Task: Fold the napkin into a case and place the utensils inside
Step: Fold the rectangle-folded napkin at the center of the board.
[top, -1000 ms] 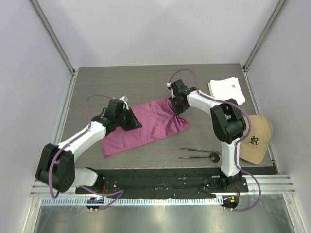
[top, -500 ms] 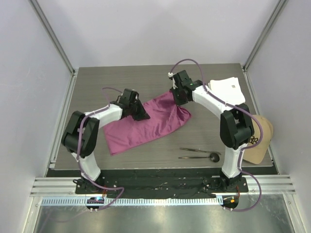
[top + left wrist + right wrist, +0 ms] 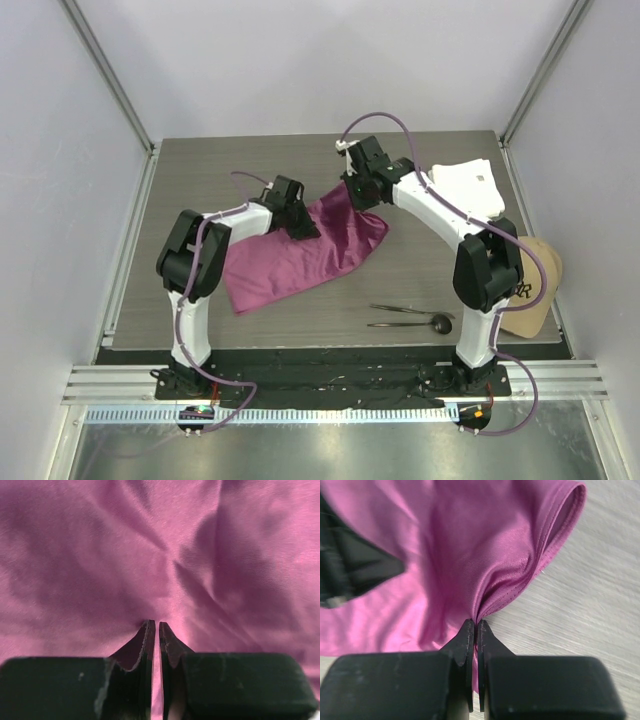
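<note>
Two dark utensils point(image 3: 408, 316) lie side by side on the table point(image 3: 200, 170) nearest the arm bases, apart from the napkin point(image 3: 280, 270) and untouched, with a tan cap point(image 3: 527, 285) at the right edge. Beyond them the magenta napkin spreads slantwise across mid-table, rumpled and not yet a case. At its middle the left gripper point(image 3: 154, 626) has its jaws drawn almost together over the cloth, creases fanning out from the tips. The right gripper point(image 3: 474, 623) clamps a gathered fold at the far right corner, the hem curling open beside it. Farthest back, a folded white cloth point(image 3: 466, 186) rests near the right rear corner.

The step in hand appears to be bringing the right end over toward the left for a first fold. It would go best with the left arm steadying the middle as the right moves, the cloth kept taut between them so the edges meet squarely, clear of the utensils. How many layers the right gripper has caught cannot be told. Cloth fills the left wrist view, and the arms hide the napkin's far edge from above
</note>
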Controlling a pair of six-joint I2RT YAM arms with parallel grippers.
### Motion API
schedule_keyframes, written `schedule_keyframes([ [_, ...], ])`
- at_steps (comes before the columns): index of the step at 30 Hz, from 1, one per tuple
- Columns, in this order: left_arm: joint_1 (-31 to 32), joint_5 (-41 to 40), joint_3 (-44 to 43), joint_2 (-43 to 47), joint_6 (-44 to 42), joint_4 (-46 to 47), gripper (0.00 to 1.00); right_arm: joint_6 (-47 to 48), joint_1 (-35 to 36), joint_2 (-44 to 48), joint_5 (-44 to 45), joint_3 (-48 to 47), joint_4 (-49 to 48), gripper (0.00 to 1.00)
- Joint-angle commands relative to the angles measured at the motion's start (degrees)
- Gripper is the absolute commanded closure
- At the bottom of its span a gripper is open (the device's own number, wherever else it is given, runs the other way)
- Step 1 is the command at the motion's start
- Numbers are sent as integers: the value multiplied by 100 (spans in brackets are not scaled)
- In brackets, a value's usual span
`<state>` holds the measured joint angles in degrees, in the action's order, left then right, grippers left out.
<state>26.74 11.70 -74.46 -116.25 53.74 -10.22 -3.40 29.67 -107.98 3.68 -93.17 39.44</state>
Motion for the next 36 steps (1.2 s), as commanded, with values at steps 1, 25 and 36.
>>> schedule_keyframes([
  [1,-55,-230,-140,575,-266,-357,88,-161,302,225,-52,-597,125,99],
  [25,-2278,-326,3376,5006,-1014,-2204,89,-1523,2104,-1075,-289,-1890,416,99],
  [36,-2920,-142,3525,5209,-1067,-2160,88,-2533,2218,-1330,-1221,-1362,-964,99],
])
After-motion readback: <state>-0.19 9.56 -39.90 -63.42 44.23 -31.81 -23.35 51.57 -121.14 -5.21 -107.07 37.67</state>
